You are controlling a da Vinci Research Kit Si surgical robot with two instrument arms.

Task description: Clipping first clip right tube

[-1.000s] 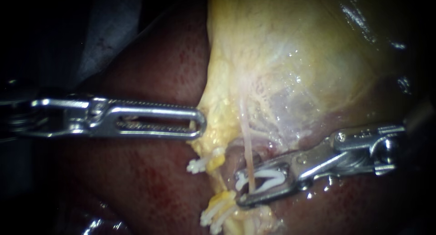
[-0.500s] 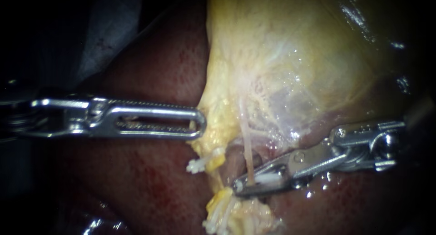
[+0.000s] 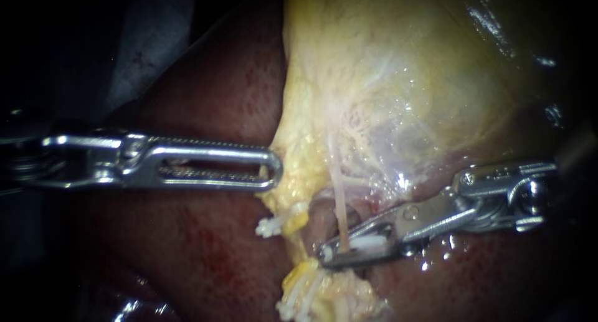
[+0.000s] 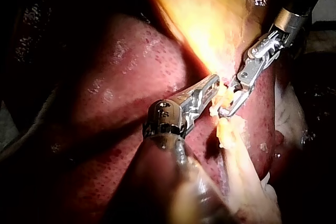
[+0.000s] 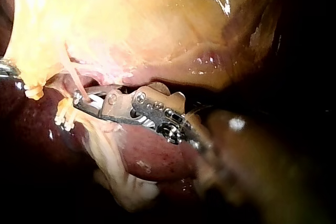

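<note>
- Squeezing the clip [image 3: 367, 242] fully home was judged the step in hand. Endoscope view: the right instrument [image 3: 331, 254] had its jaws almost together, clamped on the white clip. The clip sat across the thin pale right tube [image 3: 339, 200], just below the gallbladder [image 3: 405, 79]. The tube ran straight down into the jaws and looked taut.
- Same view: the left instrument [image 3: 273, 170] had its jaws closed on the fatty edge [image 3: 293, 172] of the gallbladder, over the liver [image 3: 205, 247]. Other white clips [image 3: 269, 227] sat on yellow tissue beside the tube, apart from the right jaws. That hold would need to be steady during the squeeze.
- Left wrist view: the two instruments' tips lay near each other, seemingly not touching. The clip was hidden there.
- Right wrist view: the tube [image 5: 75, 80] met the jaws close to their tips. Whether the clip's ends reached past the tube could not be told, and was worth checking.
- Judgement: squeeze square to the tube with no twist or pull, since so thin a tube might tear. Then open wide before backing off, so the clip is not dragged.
</note>
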